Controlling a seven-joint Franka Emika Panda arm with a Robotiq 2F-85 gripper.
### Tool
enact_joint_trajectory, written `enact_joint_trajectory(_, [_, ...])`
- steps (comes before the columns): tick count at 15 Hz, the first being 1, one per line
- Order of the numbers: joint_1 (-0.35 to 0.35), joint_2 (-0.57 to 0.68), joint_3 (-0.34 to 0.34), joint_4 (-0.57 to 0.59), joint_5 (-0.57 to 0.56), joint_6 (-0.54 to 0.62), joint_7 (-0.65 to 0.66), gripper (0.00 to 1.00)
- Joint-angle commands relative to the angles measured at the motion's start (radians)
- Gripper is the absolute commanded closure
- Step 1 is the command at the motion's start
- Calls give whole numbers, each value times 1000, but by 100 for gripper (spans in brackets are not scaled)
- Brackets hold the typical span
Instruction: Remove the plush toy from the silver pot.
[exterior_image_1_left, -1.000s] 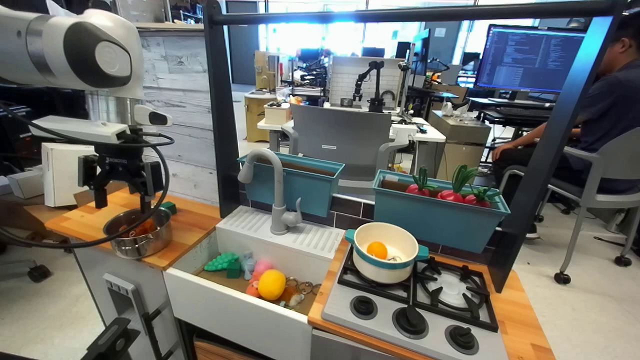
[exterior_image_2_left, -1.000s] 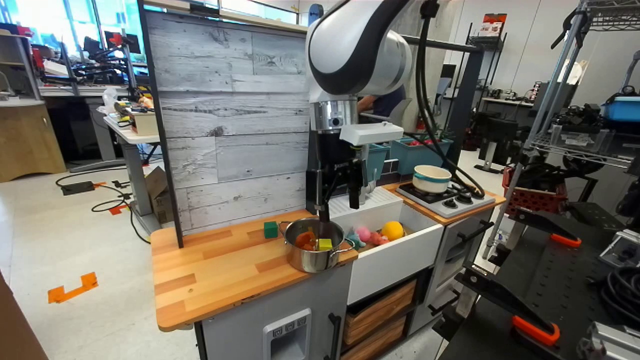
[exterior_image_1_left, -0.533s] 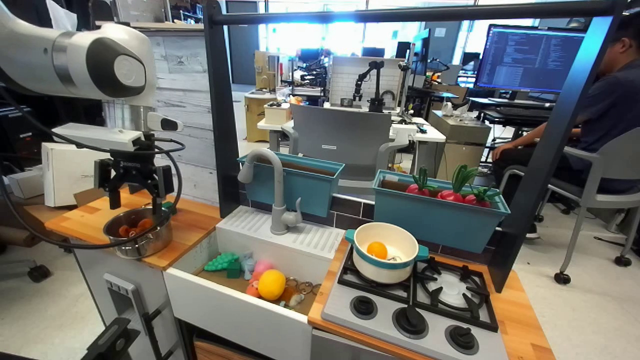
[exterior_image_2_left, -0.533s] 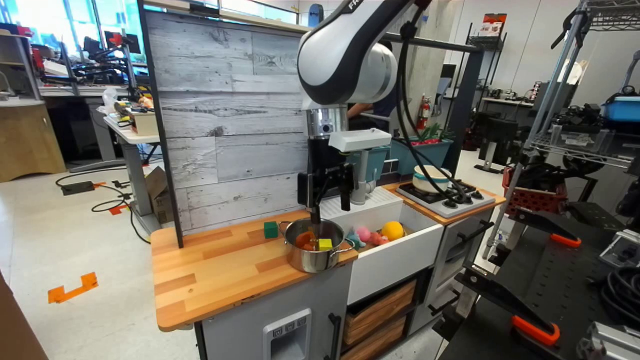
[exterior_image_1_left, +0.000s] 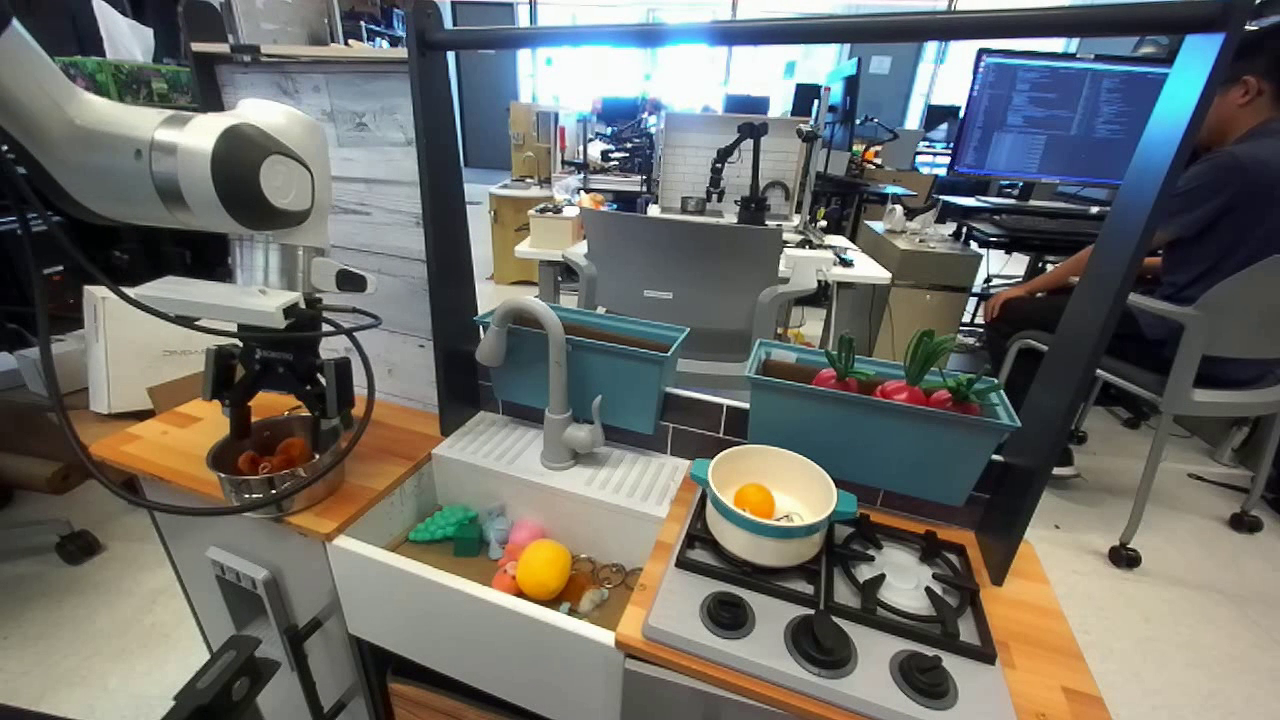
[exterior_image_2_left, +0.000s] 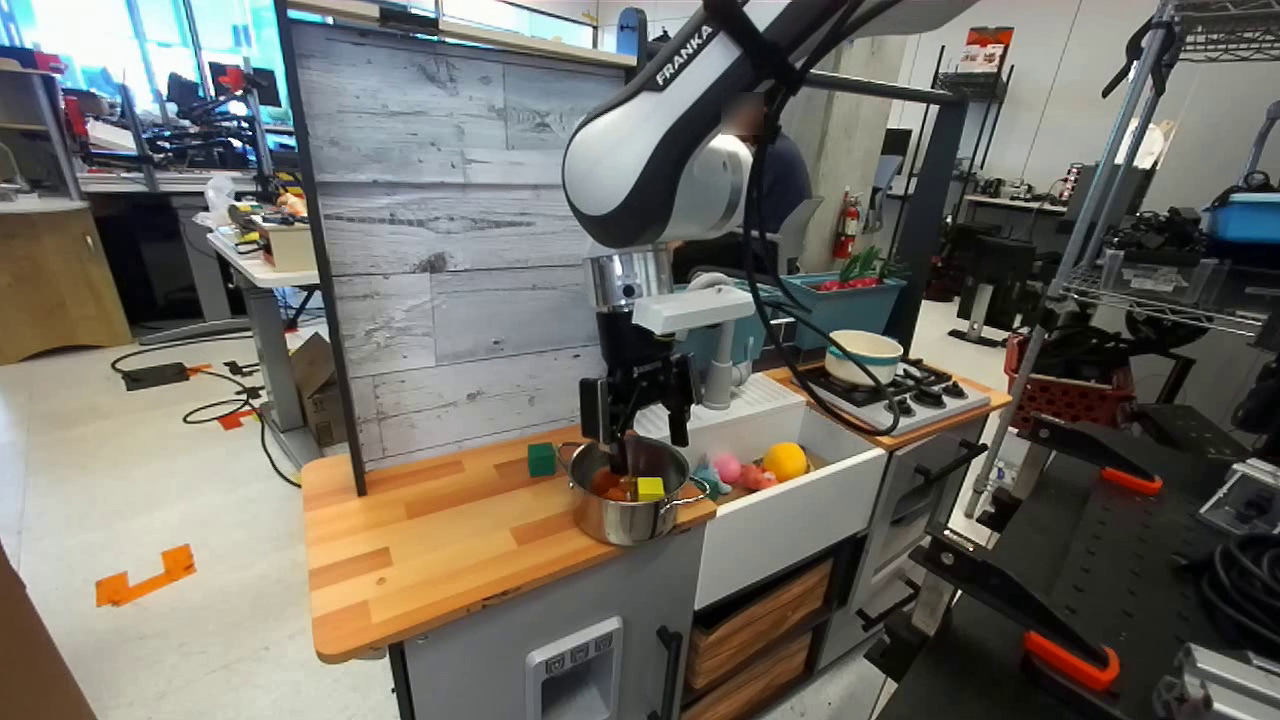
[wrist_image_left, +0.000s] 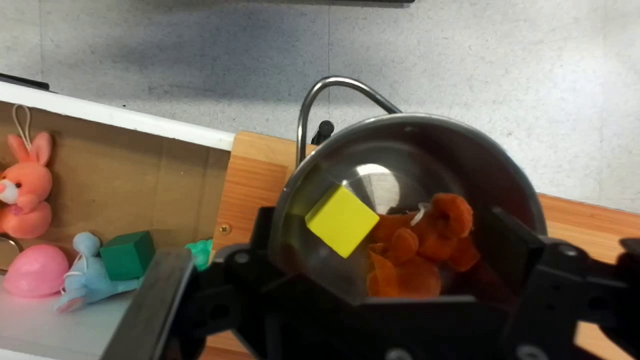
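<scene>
Fingers (exterior_image_1_left: 240, 420) of the gripper (exterior_image_1_left: 283, 430) are spread wide. In the wrist view, one stands at the 9 o'clock side of the silver pot (wrist_image_left: 465, 145), the opposite one at 3 o'clock; contact with the wall cannot be determined. Between and below them, the orange-red plush toy (wrist_image_left: 425, 245) lies inside the pot, extending from about the middle toward 6 o'clock, its lower end covered by the gripper. Yellow block (wrist_image_left: 343, 221): same pot, just beside the toy, between 9 and 10 o'clock. One pot handle (wrist_image_left: 336, 80) projects at 11 o'clock.

The pot rests on the wooden counter (exterior_image_2_left: 450, 530). In an exterior view, with the pot as dial centre, a green block (exterior_image_2_left: 541, 459) sits just beside it, between 9 and 10 o'clock. At 3 o'clock is the white sink (exterior_image_2_left: 790, 525), containing a yellow-orange ball (exterior_image_2_left: 785, 461). At 2 o'clock, well apart, the cream pot (exterior_image_2_left: 862, 358) stands on the stove (exterior_image_2_left: 945, 405).
</scene>
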Motion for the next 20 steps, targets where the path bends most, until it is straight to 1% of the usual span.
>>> enact_joint_trajectory(1, [28,77,-12,138,16,-77,13,0])
enact_joint_trajectory(5, [39,129,-14,211,18,-121,25,0])
enact_joint_trajectory(13, [34,228,-31,337,21,-209,56,0])
enact_joint_trajectory(14, [34,237,-32,354,21,-217,60,25])
enact_joint_trajectory(15, [34,245,-33,368,22,-220,66,26])
enact_joint_trajectory(20, [32,264,-38,430,28,-243,92,66])
